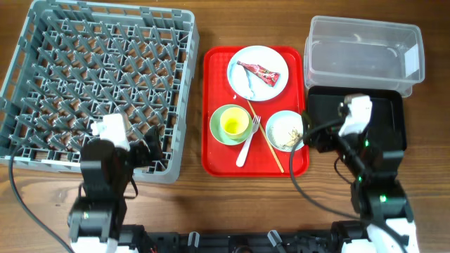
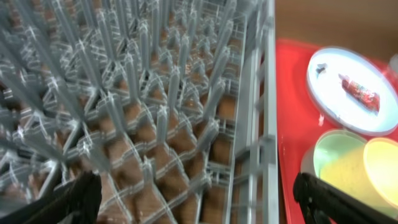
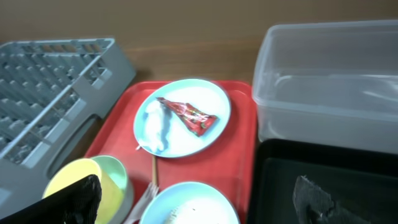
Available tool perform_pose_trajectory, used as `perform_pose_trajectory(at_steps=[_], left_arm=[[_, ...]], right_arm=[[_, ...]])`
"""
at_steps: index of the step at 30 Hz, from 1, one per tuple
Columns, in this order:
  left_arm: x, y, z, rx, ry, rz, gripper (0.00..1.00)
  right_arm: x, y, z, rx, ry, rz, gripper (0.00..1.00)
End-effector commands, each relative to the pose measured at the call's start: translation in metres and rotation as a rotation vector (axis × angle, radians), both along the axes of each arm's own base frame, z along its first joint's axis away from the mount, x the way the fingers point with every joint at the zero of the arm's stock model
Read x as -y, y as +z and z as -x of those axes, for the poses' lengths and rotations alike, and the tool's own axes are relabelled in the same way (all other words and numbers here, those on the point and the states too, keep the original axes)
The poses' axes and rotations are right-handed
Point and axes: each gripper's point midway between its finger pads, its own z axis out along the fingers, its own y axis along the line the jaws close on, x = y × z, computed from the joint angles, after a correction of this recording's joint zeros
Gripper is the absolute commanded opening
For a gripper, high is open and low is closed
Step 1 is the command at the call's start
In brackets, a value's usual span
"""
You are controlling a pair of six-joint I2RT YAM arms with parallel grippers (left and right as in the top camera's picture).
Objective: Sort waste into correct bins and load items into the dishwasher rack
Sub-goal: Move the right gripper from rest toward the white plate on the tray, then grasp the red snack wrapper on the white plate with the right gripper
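Observation:
The grey dishwasher rack point(image 1: 98, 77) fills the left. My left gripper point(image 1: 152, 147) hangs open and empty over its near right corner point(image 2: 199, 205). On the flat red tray point(image 1: 214, 105) a white plate point(image 1: 242, 81) holds a red wrapper point(image 1: 261, 72) and a white scrap point(image 3: 155, 127). In front of it, a pale green bowl point(image 1: 219, 132) holds a yellow cup point(image 1: 235, 125). A small white bowl point(image 1: 285, 130) holds rice-like leftovers. A white fork point(image 1: 247, 144) lies between the bowls. My right gripper point(image 1: 313, 132) is open and empty above and to the right of the small bowl point(image 3: 196, 202).
A clear plastic tub point(image 1: 365, 49) stands at the back right, and a shallow black tray point(image 1: 387, 112) lies in front of it under my right arm. A thin wooden stick point(image 1: 267, 140) lies on the red tray beside the fork.

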Motion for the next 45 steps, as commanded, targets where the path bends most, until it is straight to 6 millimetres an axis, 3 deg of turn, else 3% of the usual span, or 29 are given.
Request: perform_pose_trajectory(at_steps=[1, 6, 10, 23, 26, 28, 30, 33, 35, 38, 43, 45], left_arm=[[0.003, 0.021, -0.011, -0.092, -0.024, 0.005, 1.0], [0.003, 0.029, -0.019, -0.223, -0.024, 0.007, 1.0], [0.003, 0.028, -0.018, -0.229, -0.024, 0.006, 1.0], [0.006, 0.028, -0.018, -0.228, -0.038, 0.018, 1.0], [0.006, 0.028, -0.018, -0.228, -0.038, 0.018, 1.0], [0.006, 0.028, -0.018, -0.228, -0.038, 0.019, 1.0], [0.006, 0.028, -0.018, -0.228, -0.038, 0.019, 1.0], [0.006, 0.028, -0.018, -0.229, -0.038, 0.019, 1.0], [0.006, 0.028, -0.018, -0.229, -0.038, 0.018, 1.0], [0.006, 0.028, -0.018, -0.229, -0.038, 0.019, 1.0], [0.006, 0.028, -0.018, -0.229, -0.038, 0.019, 1.0], [0.006, 0.028, -0.018, -0.229, -0.038, 0.019, 1.0]], right_arm=[[-0.02, 0.02, -0.017, -0.098, 0.099, -0.058, 1.0], [-0.021, 0.019, -0.029, -0.297, 0.169, 0.051, 1.0], [-0.022, 0.018, -0.028, -0.367, 0.102, -0.048, 1.0], [-0.026, 0.023, -0.033, -0.373, 0.104, -0.011, 0.99], [-0.04, 0.041, -0.046, -0.374, 0.097, 0.084, 0.99], [-0.061, 0.056, -0.06, -0.365, 0.136, 0.112, 0.99], [-0.077, 0.067, -0.08, -0.347, 0.146, 0.142, 0.99], [-0.095, 0.067, -0.115, -0.348, 0.13, 0.204, 0.99], [-0.11, 0.053, -0.133, -0.379, 0.136, 0.213, 0.97], [-0.13, 0.003, -0.153, -0.486, 0.116, 0.196, 0.88], [-0.144, -0.095, -0.159, -0.697, 0.062, 0.197, 0.85], [-0.146, -0.121, -0.158, -0.755, 0.045, 0.194, 0.79]])
